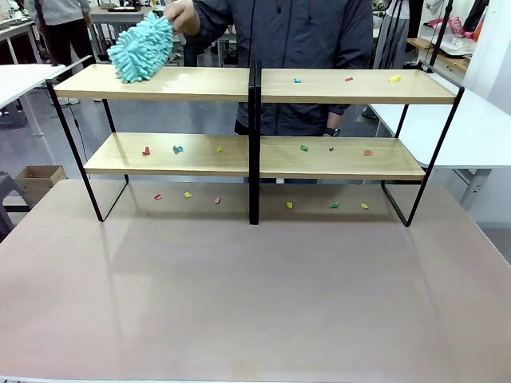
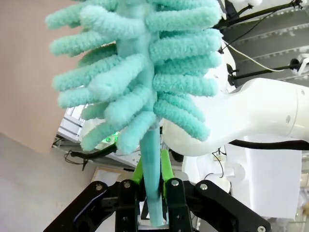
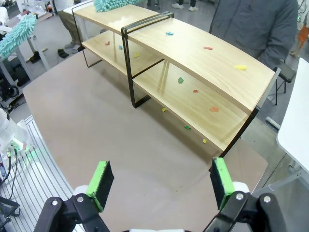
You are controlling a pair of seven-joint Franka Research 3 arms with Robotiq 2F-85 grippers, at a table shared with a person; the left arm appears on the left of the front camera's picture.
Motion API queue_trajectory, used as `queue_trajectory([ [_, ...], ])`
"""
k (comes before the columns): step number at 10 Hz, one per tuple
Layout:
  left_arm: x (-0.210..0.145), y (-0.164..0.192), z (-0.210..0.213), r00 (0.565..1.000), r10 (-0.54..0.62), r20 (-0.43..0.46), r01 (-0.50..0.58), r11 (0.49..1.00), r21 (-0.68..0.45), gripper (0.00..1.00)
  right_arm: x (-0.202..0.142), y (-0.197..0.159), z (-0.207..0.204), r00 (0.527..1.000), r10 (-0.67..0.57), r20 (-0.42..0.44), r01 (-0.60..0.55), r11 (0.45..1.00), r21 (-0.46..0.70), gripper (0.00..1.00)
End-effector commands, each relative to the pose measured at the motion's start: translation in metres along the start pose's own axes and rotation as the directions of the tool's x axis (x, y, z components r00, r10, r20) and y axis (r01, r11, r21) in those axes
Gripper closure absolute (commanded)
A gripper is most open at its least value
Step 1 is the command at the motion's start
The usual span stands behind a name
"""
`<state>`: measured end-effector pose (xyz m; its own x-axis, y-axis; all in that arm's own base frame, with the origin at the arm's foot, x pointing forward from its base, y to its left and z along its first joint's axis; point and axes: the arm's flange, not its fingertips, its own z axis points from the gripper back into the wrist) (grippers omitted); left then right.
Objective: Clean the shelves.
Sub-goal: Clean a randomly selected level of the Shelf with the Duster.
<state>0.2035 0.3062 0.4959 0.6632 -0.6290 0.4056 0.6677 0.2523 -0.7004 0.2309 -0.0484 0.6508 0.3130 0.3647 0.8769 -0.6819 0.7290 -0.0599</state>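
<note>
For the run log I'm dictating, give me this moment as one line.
left gripper: shut on teal duster | right gripper: open above table | person's hand: second duster on shelves, top left board | coloured scraps: both tiers

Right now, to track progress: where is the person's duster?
Front view: the duster rests on the shelves' top board, left end, in the person's hand.

The table carries the shelves — coloured scraps dot both boards and the tabletop.
</note>
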Motion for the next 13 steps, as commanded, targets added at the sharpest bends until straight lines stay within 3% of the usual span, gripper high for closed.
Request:
queue_trajectory([
  [1, -0.002, -0.010, 0.002, 1.000, -0.001, 0.021, 0.000, 1.000, 0.015, 0.88, 0.001, 0.000, 0.000, 1.000, 0.001, 0.001, -0.001, 1.000, 0.001, 0.00],
  [2, 0.000, 0.000, 0.000, 1.000, 0.000, 0.000, 0.000, 1.000, 0.000, 0.88, 0.001, 0.000, 0.000, 1.000, 0.001, 0.001, -0.001, 1.000, 0.001, 0.00],
  [4, 0.083, -0.032, -0.031, 0.982, -0.102, -0.161, 0.084, 0.990, -0.113, 0.88, 0.001, 0.000, 0.000, 1.000, 0.001, 0.001, -0.001, 1.000, 0.001, 0.00],
  [5, 0.116, -0.065, -0.061, 0.924, -0.208, -0.322, 0.155, 0.971, -0.184, 0.88, 0.001, 0.000, 0.000, 1.000, 0.001, 0.001, -0.001, 1.000, 0.001, 0.00],
  [7, 0.148, -0.107, -0.105, 0.695, -0.295, -0.656, 0.186, 0.955, -0.231, 0.88, 0.001, 0.000, 0.000, 1.000, 0.001, 0.001, -0.001, 1.000, 0.001, 0.00],
  [9, 0.173, -0.131, -0.125, 0.603, -0.404, -0.688, 0.268, 0.915, -0.302, 0.88, 0.001, 0.000, 0.000, 1.000, 0.001, 0.001, -0.001, 1.000, 0.001, 0.00],
  [10, 0.190, -0.145, -0.141, 0.637, -0.450, -0.626, 0.302, 0.893, -0.335, 0.88, 0.001, 0.000, 0.000, 1.000, 0.001, 0.001, -0.001, 1.000, 0.001, 0.00],
  [11, 0.199, -0.145, -0.143, 0.665, -0.360, -0.654, 0.218, 0.932, -0.291, 0.88, 0.001, 0.000, 0.000, 1.000, 0.001, 0.001, -0.001, 1.000, 0.001, 0.00],
  [12, 0.184, -0.060, -0.182, 0.624, -0.370, -0.689, 0.256, 0.929, -0.267, 0.88, 0.001, 0.000, 0.000, 1.000, 0.001, 0.001, -0.001, 1.000, 0.001, 0.00],
  [13, 0.184, -0.060, -0.182, 0.624, -0.370, -0.689, 0.256, 0.929, -0.267, 0.88, 0.001, 0.000, 0.000, 1.000, 0.001, 0.001, -0.001, 1.000, 0.001, 0.00],
])
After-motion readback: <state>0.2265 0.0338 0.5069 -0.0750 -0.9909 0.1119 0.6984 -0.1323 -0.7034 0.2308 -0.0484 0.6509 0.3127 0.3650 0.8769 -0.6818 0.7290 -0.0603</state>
